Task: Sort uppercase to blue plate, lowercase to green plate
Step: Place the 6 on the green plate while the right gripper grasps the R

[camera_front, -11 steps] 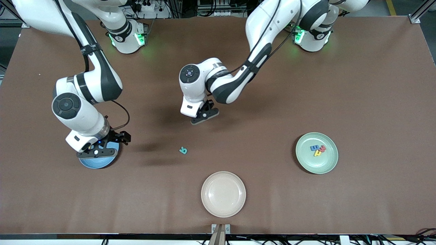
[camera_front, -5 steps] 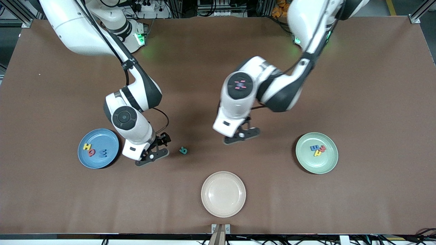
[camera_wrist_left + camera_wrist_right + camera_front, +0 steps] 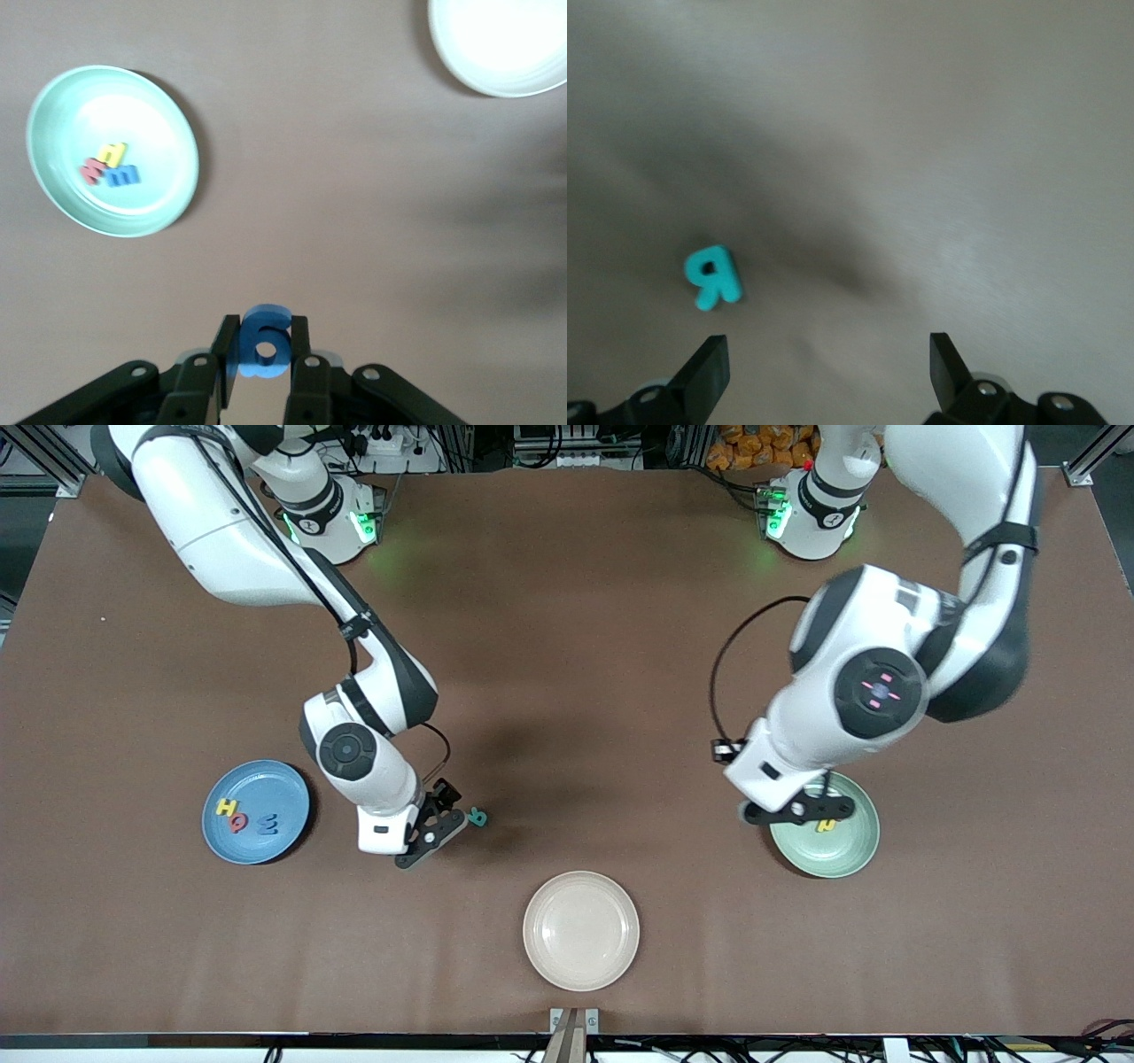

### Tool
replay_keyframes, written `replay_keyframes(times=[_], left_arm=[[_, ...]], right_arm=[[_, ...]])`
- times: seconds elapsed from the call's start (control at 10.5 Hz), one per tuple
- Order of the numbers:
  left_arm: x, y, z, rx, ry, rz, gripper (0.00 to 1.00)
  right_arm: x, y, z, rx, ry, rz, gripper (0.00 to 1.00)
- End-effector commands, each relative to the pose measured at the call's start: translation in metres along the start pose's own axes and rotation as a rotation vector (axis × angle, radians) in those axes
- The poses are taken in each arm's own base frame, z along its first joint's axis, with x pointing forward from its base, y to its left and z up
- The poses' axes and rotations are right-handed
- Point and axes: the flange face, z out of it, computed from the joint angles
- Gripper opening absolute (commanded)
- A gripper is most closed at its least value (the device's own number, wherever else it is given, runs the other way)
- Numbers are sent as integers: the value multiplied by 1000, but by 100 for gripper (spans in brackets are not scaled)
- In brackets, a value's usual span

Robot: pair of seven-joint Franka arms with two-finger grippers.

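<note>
— Which letter is left out on the desk?

— The teal R. It lies flat on the bare top between the blue plate and the green plate, closer to the blue one and farther from the front camera than the cream plate.

— Which arm is closer?

— My right one, by a long way. My right claw hangs low just beside the R, spread wide and holding nothing. From the wrist, the R sits ahead of the tips and off toward one finger, not centred. I judge I must slide sideways and forward before dropping. Its stem runs away from me, so closing should pinch it across its width.

— And your left?

— My left claw is pressed together on the blue g, up in the air by the green plate's rim, at the side toward the right arm's end. The yellow n, red w and blue m already lie there.

— Anything in the way?

— Nothing near the R. The H, Q and W fill part of the blue plate, but room remains.
</note>
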Motion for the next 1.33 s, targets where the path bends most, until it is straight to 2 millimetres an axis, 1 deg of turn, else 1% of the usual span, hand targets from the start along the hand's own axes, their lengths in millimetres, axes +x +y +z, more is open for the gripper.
replay_keyframes(times=[0.0, 0.09, 0.19, 0.28, 0.38, 0.47, 0.57, 0.66, 0.76, 0.85, 0.95, 1.04, 1.14, 1.23], left_arm=[[1, -51, 23, 43, -43, 89, 0], [-2, -58, 34, 48, -37, 121, 0], [-2, -75, 47, 45, -24, 144, 0], [3, -107, 60, 49, -3, 180, 0], [7, -138, 80, 41, 10, 230, 0], [9, -165, 100, 32, 30, 263, 0], [11, -178, 121, 26, 48, 285, 0], [12, -186, 143, 32, 67, 284, 0], [14, -187, 165, 55, 82, 301, 0], [19, -190, 178, 56, 83, 294, 0], [21, -189, 182, 55, 80, 283, 0], [22, -187, 185, 56, 77, 286, 6], [27, -187, 184, 56, 83, 282, 21], [28, -187, 183, 56, 85, 282, 31]], right_arm=[[16, -31, 18, -15, -16, -48, 100], [17, -38, 23, -30, -25, -59, 100], [17, -42, 29, -36, -25, -66, 100], [16, -40, 36, -44, -18, -66, 100], [15, -38, 40, -50, -18, -64, 100], [16, -39, 43, -57, -15, -67, 100], [18, -40, 47, -59, -13, -69, 100], [18, -46, 53, -57, -17, -76, 100], [21, -50, 56, -56, -13, -77, 100], [23, -54, 56, -54, -9, -73, 100], [25, -54, 54, -54, -1, -68, 100], [25, -55, 54, -52, 0, -69, 100], [25, -55, 54, -46, 3, -64, 100], [25, -54, 54, -32, 5, -48, 100]])
